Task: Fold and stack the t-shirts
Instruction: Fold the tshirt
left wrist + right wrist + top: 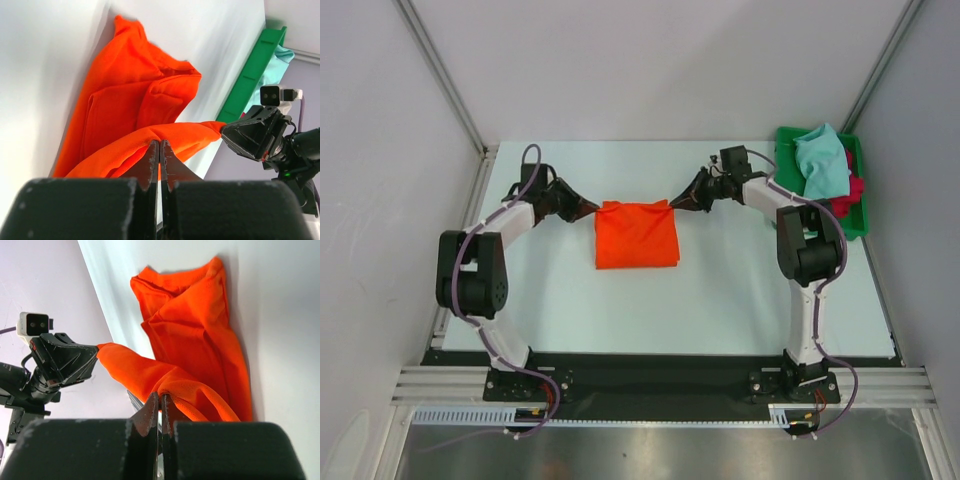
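Note:
The bright orange t-shirt (pixel 636 235) lies partly folded in the middle of the table, its far edge lifted. My left gripper (pixel 592 209) is shut on the far left corner of that edge; the cloth (pixel 125 115) bunches over my closed fingertips (pixel 159 144). On the other side my right gripper (pixel 677 203) is shut on the far right corner, the orange cloth (pixel 200 335) draped from its tips (pixel 160 396). The lifted edge stretches between the two grippers. A light teal t-shirt (pixel 821 162) and a crimson red t-shirt (pixel 851 192) lie heaped in the tray.
A green plastic tray (pixel 788 140) stands at the back right corner of the table, close to the right arm's elbow. White enclosure walls with metal posts rise on the left, right and back. The table's surface is pale.

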You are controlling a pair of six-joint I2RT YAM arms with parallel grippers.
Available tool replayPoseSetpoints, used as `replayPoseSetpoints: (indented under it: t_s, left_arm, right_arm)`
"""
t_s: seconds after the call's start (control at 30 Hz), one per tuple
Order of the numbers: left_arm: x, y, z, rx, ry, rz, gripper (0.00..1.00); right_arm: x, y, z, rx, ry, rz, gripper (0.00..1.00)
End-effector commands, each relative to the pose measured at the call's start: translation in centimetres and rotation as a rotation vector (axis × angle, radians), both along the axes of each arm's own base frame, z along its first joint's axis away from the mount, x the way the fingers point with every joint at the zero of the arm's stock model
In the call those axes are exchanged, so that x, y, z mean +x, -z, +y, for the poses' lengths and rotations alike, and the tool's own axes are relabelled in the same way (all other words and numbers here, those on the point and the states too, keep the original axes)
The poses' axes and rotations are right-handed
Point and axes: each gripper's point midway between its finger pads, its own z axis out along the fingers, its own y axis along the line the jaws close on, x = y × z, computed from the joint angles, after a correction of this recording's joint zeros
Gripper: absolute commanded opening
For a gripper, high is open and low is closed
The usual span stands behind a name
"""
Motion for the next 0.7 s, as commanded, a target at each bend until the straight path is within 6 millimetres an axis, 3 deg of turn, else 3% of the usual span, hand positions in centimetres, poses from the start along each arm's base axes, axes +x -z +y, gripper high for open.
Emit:
replayPoseSetpoints:
  t_s: [0.0,0.47,0.6,0.67]
  left_arm:
    - [1.9,-1.6,-0.3,-0.011,0.057,-0.074,0.00]
    - [4.8,1.2,0.5,-0.017,0.050,-0.031,0.00]
    - [6.0,2.2,1.1,-0.017,0.049,-0.023,0.01]
    - [7.3,2.7,1.5,0.015,0.066,-0.055,0.13]
  right_arm:
    - [1.1,-1.7,0.3,0.039,-0.041,-0.044,0.02]
    - [4.3,0.2,0.3,0.065,-0.012,-0.024,0.05]
    - [5.9,1.3,-0.3,0.062,0.007,-0.035,0.13]
    - [7.3,2.0,-1.4,0.057,0.025,-0.042,0.21]
